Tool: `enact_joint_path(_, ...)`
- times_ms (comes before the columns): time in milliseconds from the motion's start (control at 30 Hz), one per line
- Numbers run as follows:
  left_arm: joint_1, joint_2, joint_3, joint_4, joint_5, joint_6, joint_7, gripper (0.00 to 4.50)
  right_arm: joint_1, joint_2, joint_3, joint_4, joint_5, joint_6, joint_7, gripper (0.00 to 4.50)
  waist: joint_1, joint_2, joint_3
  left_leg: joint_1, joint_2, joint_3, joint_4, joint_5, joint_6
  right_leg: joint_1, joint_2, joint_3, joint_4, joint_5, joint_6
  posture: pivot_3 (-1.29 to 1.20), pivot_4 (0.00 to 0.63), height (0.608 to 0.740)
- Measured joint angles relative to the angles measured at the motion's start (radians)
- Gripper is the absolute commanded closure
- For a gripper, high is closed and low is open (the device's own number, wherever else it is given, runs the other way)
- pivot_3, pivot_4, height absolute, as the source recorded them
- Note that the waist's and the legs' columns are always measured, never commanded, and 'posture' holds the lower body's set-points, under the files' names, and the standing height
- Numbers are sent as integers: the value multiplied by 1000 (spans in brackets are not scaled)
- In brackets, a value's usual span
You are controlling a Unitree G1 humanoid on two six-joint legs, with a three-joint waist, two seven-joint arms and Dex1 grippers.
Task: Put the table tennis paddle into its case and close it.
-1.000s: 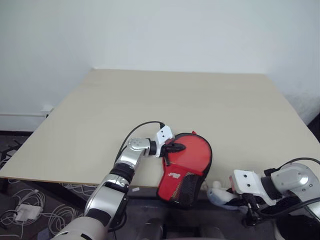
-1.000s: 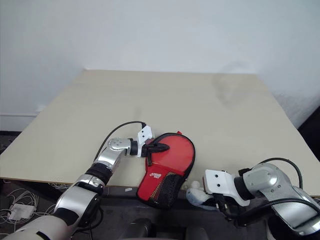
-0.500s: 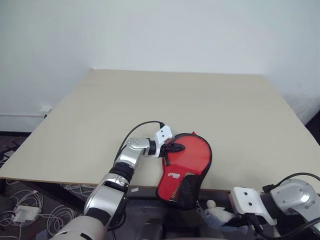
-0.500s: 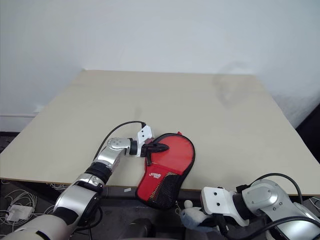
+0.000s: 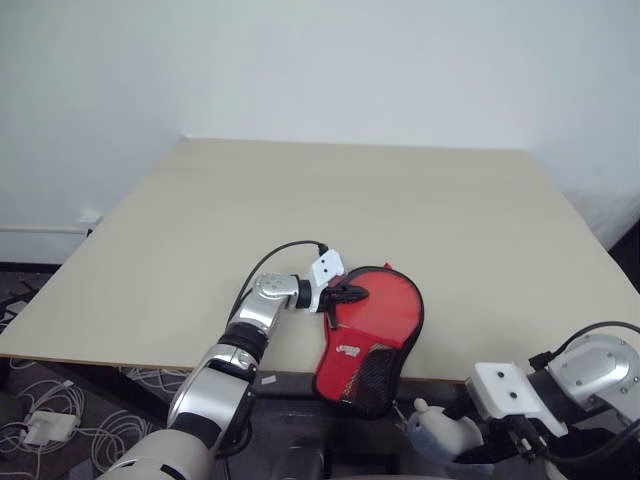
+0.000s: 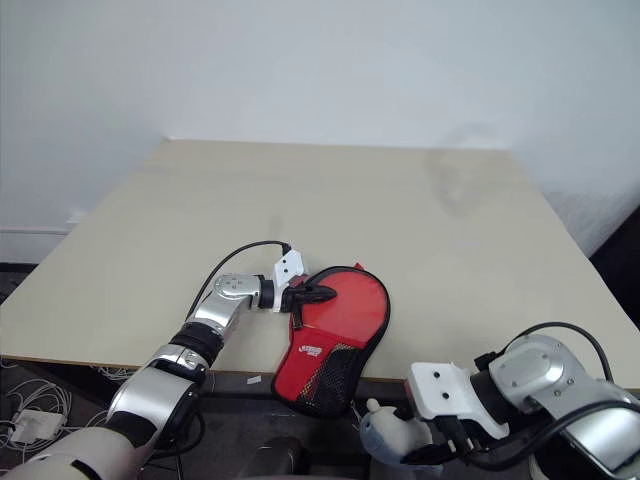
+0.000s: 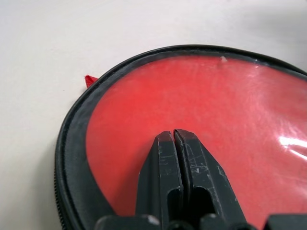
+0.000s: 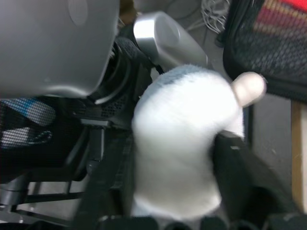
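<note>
Case: I see the case (image 5: 375, 325) at lower centre of the head views, red, black-edged, lying flat on the table (image 5: 400, 210) at its near edge. The round end sits on the tabletop; the narrow end with the black mesh pocket hangs past the edge toward me.
Case logo: small white mark on the red panel just above the mesh.
Case edge, left wrist view: black rim with zip teeth curving round the glossy red face; a small red tab pokes out beside the rim onto the table.
Paddle: I cannot pick out the table tennis paddle as a separate thing; whether it lies inside the case I cannot tell.
Left gripper: the left gripper (image 5: 350, 294) is at the left rim of the case's round end, reaching in from the left of the frame. Jaws pressed together, tips over the red face; I see nothing between them.
Right gripper: the right gripper (image 6: 400, 440) is at lower right of the head views, below the table edge and apart from the case.
Right jaws: set wide around a white soft toy (image 8: 184, 143), one dark finger (image 8: 240, 172) against its side.
Background: loose cables (image 5: 40, 420) on the floor at lower left.
</note>
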State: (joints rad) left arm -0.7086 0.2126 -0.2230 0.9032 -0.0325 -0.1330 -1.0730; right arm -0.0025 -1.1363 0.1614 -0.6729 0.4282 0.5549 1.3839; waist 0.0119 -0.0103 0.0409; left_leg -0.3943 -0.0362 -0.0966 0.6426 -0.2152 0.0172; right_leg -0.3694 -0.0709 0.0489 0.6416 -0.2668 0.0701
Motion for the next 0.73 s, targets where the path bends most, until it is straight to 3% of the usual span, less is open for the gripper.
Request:
enact_joint_path(67,22,24,6,-38,-1,9,3,3933,-104,6,2,78,26,9,40,18,-9,0,0,0,1,1,0,0,0,-1,0,0,0,1,-1,0,0,734)
enact_joint_path(233,109,119,31,-194,-14,58,-15,2304,-427,170,44,355,19,34,24,0,-20,0,0,0,2,2,-1,1,1,-3,1,-1,1,3,-4,0,0,734)
enact_joint_path(467,270,289,141,-503,-108,269,-16,20,-630,361,59,660,-49,28,-96,0,-12,2,2,-1,2,1,-3,1,1,-6,0,0,1,6,-10,0,0,734)
enact_joint_path(567,361,346,247,-660,-164,367,39,20,-669,430,42,741,-63,27,-168,0,-12,2,2,0,3,-1,-3,1,1,-6,0,2,1,6,-10,0,0,734)
enact_joint_path(733,504,348,427,-840,-257,506,202,20,-680,516,23,835,-96,22,-276,0,-12,5,3,0,6,0,-3,1,1,-6,0,2,3,6,-10,0,0,734)
